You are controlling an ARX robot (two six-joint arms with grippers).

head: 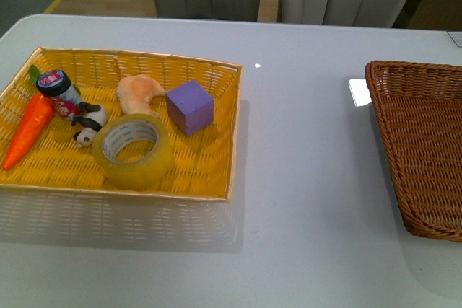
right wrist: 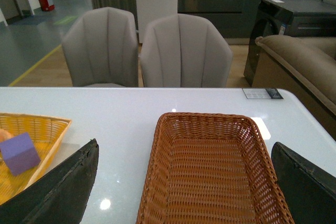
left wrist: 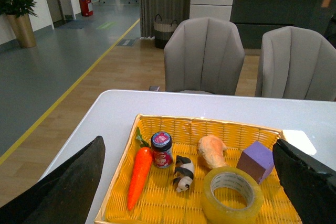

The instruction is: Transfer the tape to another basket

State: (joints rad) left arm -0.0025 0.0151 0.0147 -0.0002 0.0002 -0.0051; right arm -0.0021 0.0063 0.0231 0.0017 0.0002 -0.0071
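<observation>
The wide roll of yellowish translucent packing tape (head: 134, 151) lay flat in the bright yellow woven tray (head: 206, 171), its core axis upright and its hole facing up, just beside the purple cube (head: 190, 107). It sat ahead of my left gripper (left wrist: 187, 141), apart from it, between the lines of its wide-spread fingers. My right gripper (right wrist: 184, 143), likewise spread, faced the dark brown rectangular wicker basket (right wrist: 210, 171), well apart from the tape.

The pale grey, glossy tabletop (head: 303, 178) carries a small glare of ceiling light (head: 258, 66). At twelve o'clock beyond it, two grey padded chairs (left wrist: 203, 56) stand on a wood floor (left wrist: 118, 72). Toward ten o'clock a yellow line (left wrist: 68, 92) edges grey flooring, with a potted plant (left wrist: 17, 14) farther off. At two o'clock a brown sofa (right wrist: 296, 61) sits by dark cabinets (right wrist: 220, 9).
</observation>
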